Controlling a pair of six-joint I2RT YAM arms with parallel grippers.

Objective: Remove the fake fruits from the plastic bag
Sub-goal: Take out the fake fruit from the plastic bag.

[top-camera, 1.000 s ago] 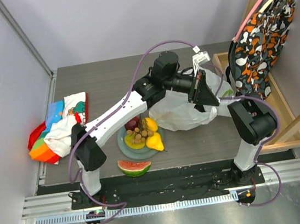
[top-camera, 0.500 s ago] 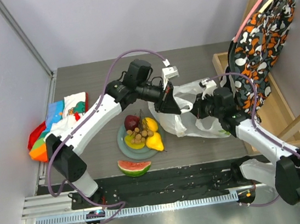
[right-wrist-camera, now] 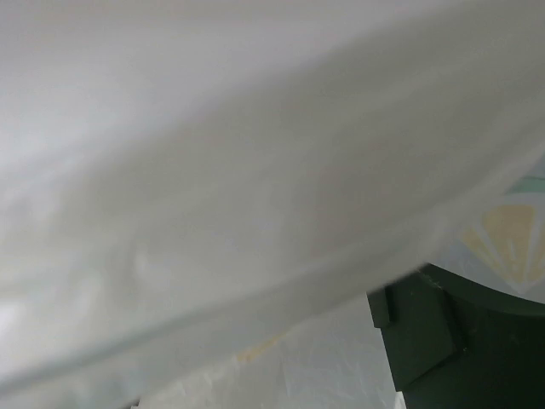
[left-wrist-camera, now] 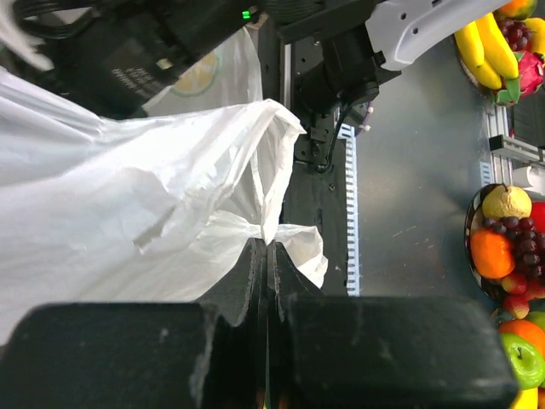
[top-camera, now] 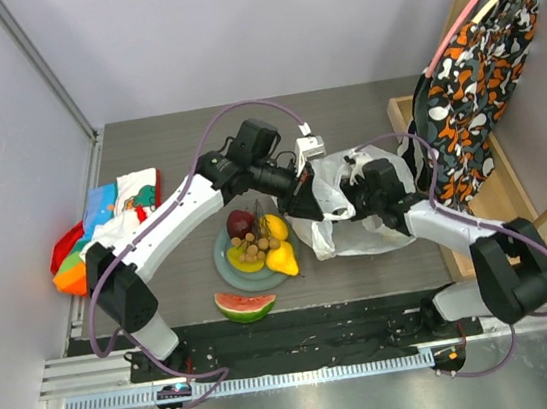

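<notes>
The plastic bag [top-camera: 349, 240], a thin, crinkled, translucent white film, is gathered on the dark table [top-camera: 175, 147], and a twisted fold of it is pinched flat between the black jaws of the left gripper [left-wrist-camera: 266, 251]. The right gripper [top-camera: 354, 202] is buried in the bag's folds and its wrist view is filled by smooth milky film, and its jaws are spread wide open. The glossy, rounded fake fruits [top-camera: 258, 239] are piled on a round grey-green plate [top-camera: 224, 270] just left of the bag, with a wedge-shaped watermelon slice [top-camera: 244, 305] laid apart at the table's near edge.
</notes>
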